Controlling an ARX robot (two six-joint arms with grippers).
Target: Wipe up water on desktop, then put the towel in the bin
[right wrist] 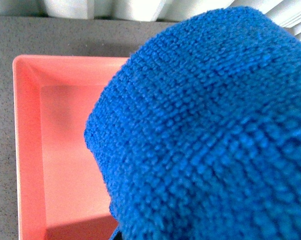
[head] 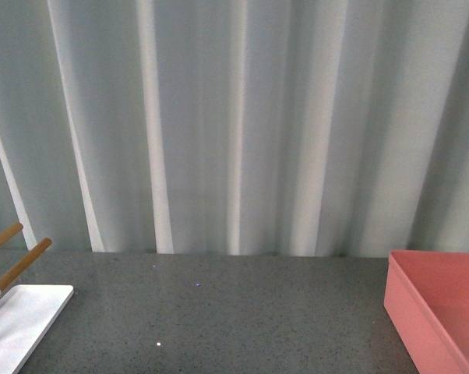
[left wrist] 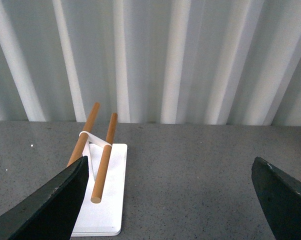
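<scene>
Soft, light and floppy by the look of the pile, so likely to sag, crumple and drape rather than keep any shape; no risk of breakage, little of slipping given so fuzzy a surface, though apt to cling to a finger on release. Best pinched at a gathered fold near the middle of the towel (right wrist: pixel 205 130), not at a loose corner. Bright royal blue, knobbly microfibre weave, bunched into a rounded mass filling most of the right wrist view. Hanging over the open bin (right wrist: pixel 28 150), above its salmon-pink floor and apparently clear of the walls. Right gripper mostly behind the cloth: nearly closed, clamped on the towel, held aloft this close to that camera. Left gripper (left wrist: pixel 170 165) spread wide, fingers (left wrist: pixel 55 205) well apart, nothing between them, above the desktop (left wrist: pixel 200 150) and near the white tray (left wrist: pixel 110 215) with its wooden rods (left wrist: pixel 104 165) at the left. In the front view, only the bin's far-left corner at the right edge; neither arm visible.
</scene>
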